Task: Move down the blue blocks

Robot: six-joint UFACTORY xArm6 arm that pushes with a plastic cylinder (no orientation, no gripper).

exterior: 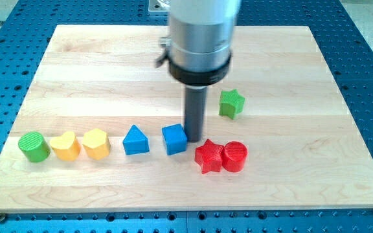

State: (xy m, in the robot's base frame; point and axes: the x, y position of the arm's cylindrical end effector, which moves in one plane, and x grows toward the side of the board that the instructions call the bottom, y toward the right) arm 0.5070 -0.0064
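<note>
My tip (pixel 193 139) stood at the blue cube's (pixel 174 139) right edge, apparently touching; the blue triangular block (pixel 135 140) lay left. No fingers fitted, nothing grasped.

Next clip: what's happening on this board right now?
My tip sits right beside the blue cube, on its right side in the view, with the red star just below. The blue triangular block lies further left, untouched. Both blue blocks are in the row with the others, not yet lower.
</note>
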